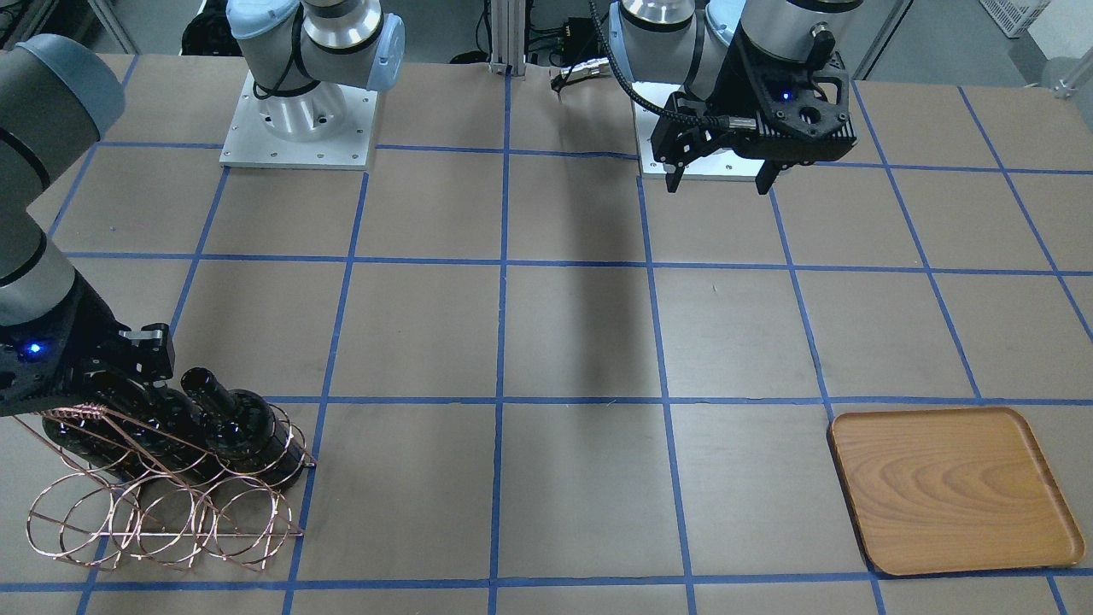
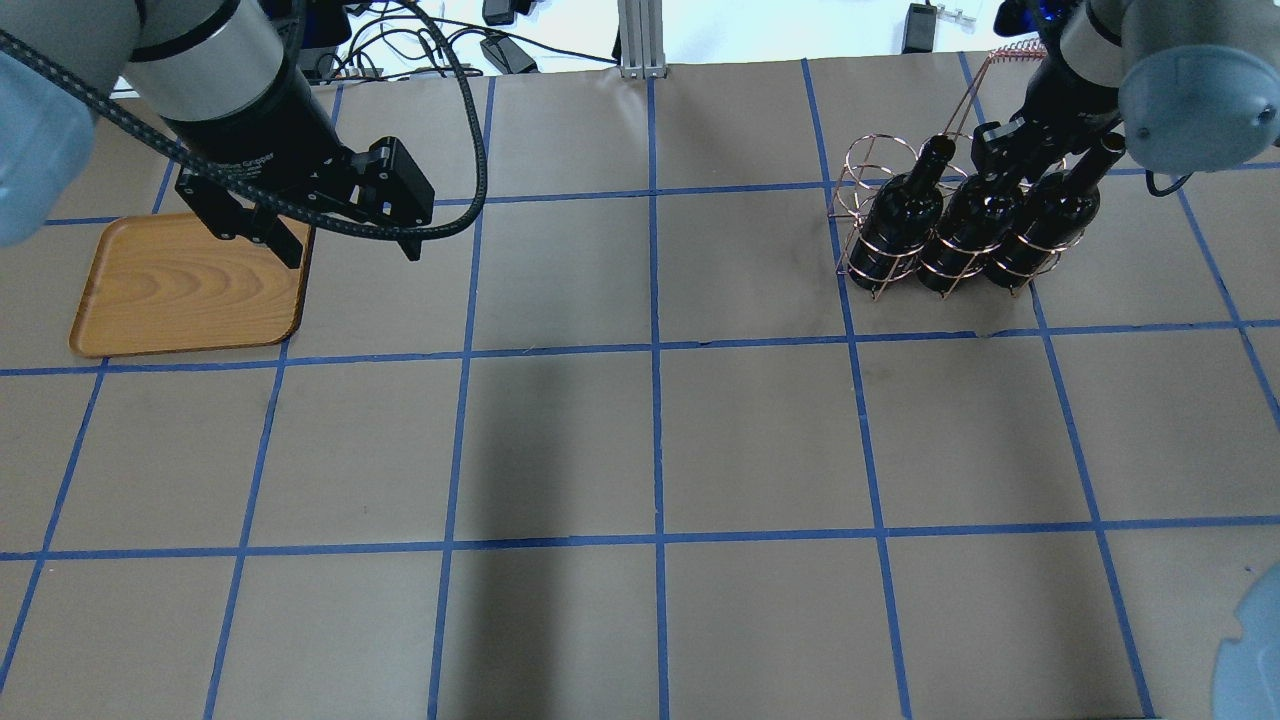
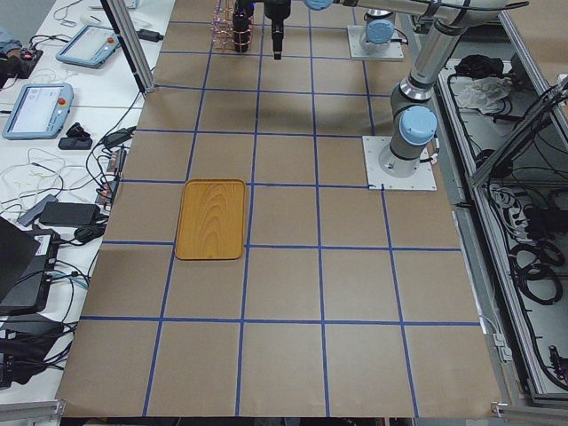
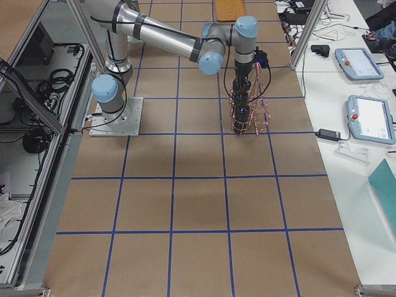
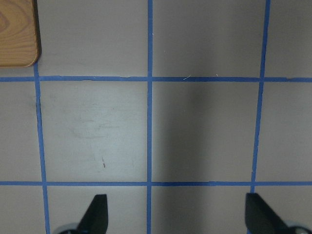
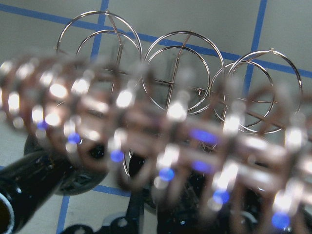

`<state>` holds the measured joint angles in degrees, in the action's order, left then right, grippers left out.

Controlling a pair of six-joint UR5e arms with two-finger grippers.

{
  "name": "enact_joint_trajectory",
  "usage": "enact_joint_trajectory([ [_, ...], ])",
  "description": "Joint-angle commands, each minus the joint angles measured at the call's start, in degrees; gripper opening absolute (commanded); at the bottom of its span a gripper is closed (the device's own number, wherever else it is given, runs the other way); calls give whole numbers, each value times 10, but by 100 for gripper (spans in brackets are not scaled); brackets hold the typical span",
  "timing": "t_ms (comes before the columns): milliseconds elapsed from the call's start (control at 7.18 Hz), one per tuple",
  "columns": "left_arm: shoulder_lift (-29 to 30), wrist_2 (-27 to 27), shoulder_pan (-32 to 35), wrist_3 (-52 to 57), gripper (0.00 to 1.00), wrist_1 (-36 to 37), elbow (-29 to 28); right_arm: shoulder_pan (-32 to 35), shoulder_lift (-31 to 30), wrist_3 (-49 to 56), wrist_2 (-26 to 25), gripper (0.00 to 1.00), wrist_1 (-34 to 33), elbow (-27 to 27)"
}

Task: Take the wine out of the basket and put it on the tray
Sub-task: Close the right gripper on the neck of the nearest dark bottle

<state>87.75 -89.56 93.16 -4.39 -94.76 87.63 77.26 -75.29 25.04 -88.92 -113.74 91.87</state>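
Three near-black wine bottles lie tilted in the copper wire basket [image 2: 865, 165] at the table's far right: the left bottle [image 2: 900, 225], the middle bottle [image 2: 960, 230] and the right bottle [image 2: 1045, 220]. My right gripper [image 2: 1005, 155] is down at their necks under the coiled handle and is closing on the middle bottle's neck. The blurred handle hides most of this in the right wrist view, where one finger [image 6: 131, 214] shows. In the front view it [image 1: 141, 376] sits over the basket [image 1: 162, 512]. The wooden tray [image 2: 190, 300] lies bare at the far left. My left gripper [image 2: 350, 252] hangs open and empty beside it.
The table is brown paper with a blue tape grid. The tray [image 1: 952, 487] has nothing on it, and its corner [image 5: 17, 34] shows in the left wrist view. Arm bases stand at the robot's edge of the table. Tablets and cables lie off the table's operator side.
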Motion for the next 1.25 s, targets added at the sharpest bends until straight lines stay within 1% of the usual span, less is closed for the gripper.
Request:
enact_joint_trajectory([
  [0, 0, 0, 0, 0, 100, 0, 0, 0, 1, -1, 1, 50, -1, -2],
  [278, 0, 0, 0, 0, 100, 0, 0, 0, 8, 0, 1, 51, 2, -26],
  [557, 0, 0, 0, 0, 100, 0, 0, 0, 11, -1, 1, 50, 7, -27],
  [696, 0, 0, 0, 0, 100, 0, 0, 0, 11, -1, 1, 45, 12, -27],
  [835, 0, 0, 0, 0, 100, -1, 0, 0, 12, -1, 1, 45, 13, -27],
  [975, 0, 0, 0, 0, 100, 0, 0, 0, 13, -2, 2, 41, 13, -27],
  [1114, 0, 0, 0, 0, 100, -1, 0, 0, 12, -2, 2, 30, 23, -27],
])
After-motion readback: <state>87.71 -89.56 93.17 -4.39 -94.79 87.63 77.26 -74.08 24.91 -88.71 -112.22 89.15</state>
